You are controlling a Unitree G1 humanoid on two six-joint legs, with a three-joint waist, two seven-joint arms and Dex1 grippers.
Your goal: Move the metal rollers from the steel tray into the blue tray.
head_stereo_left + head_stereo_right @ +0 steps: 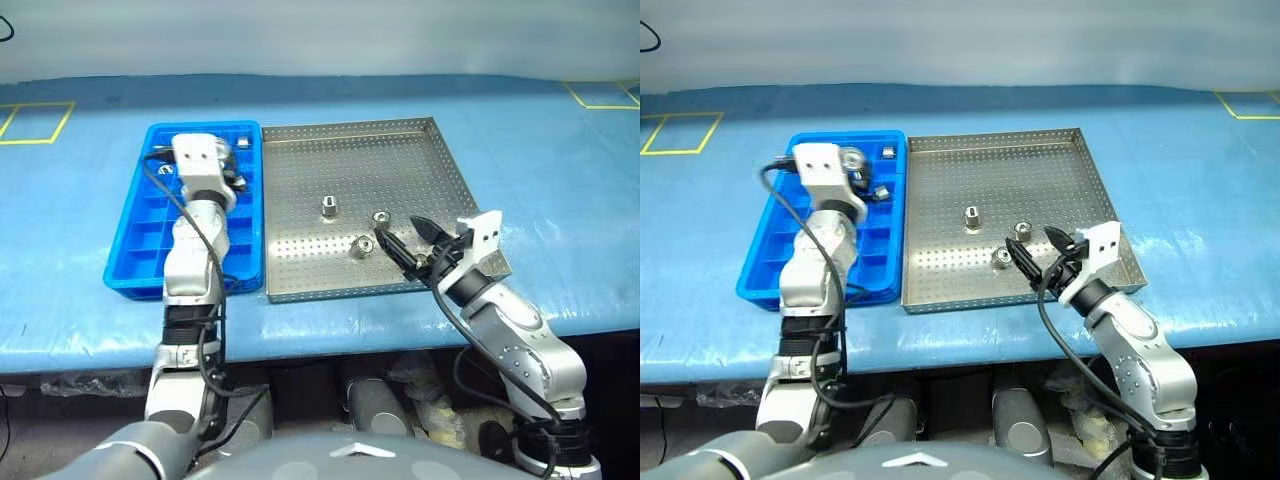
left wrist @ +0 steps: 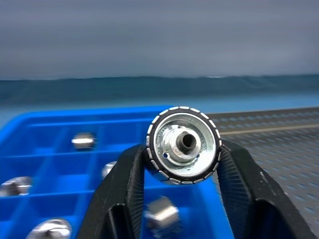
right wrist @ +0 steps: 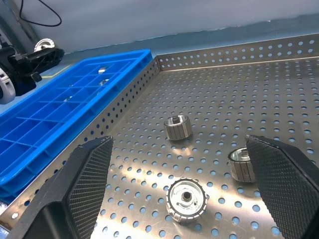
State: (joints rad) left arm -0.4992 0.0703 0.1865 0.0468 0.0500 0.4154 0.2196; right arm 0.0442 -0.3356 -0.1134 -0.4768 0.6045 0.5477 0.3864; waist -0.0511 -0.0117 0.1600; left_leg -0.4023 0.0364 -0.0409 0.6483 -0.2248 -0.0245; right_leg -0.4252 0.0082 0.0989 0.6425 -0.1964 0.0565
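Left eye view: the steel tray (image 1: 300, 160) sits centre with three metal rollers (image 1: 329, 207), the blue tray (image 1: 135, 240) to its left.

Left wrist view: the left gripper (image 2: 182, 164) is clenched on one roller (image 2: 183, 144) above blue compartments.

Right wrist view: the right gripper (image 3: 182, 184) is spread wide over the loose rollers.

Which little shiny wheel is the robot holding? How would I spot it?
Find the blue tray on the left, beside the steel tray. Above its far end, the left gripper pinches one metal roller between its black fingers. The other rollers lie loose in the trays; this one is up in the air, its hollow centre facing the wrist camera.
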